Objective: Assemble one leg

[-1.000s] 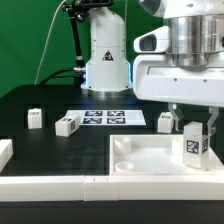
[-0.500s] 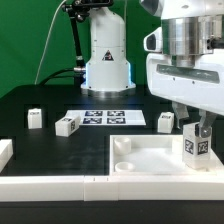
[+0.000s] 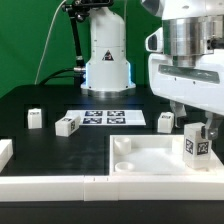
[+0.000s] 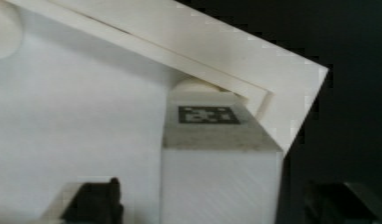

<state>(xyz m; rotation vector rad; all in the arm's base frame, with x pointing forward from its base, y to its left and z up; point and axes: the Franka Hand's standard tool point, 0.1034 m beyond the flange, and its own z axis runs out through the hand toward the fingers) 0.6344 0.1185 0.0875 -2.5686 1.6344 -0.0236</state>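
Observation:
The leg [image 3: 197,146], a small white post with a black-and-white tag, stands upright in the white tray [image 3: 140,160], in the corner at the exterior view's right. My gripper [image 3: 196,127] hangs right over it, open, with a finger on either side of its top. In the wrist view the leg [image 4: 220,150] lies between the two dark fingertips [image 4: 95,200], with clear gaps on both sides. My gripper [image 4: 220,205] does not touch it. The tray's corner wall [image 4: 259,70] runs just beyond the leg.
Three more white tagged posts lie on the black table [image 3: 34,118], [image 3: 67,125], [image 3: 165,121]. The marker board [image 3: 102,117] lies behind them. Long white border bars lie along the front [image 3: 40,185] and left edge [image 3: 4,150]. The robot base [image 3: 105,55] stands at the back.
My gripper has opened wider and still sits centred over the leg in the tray. It has hardly moved in the last half second. The other posts have not moved.

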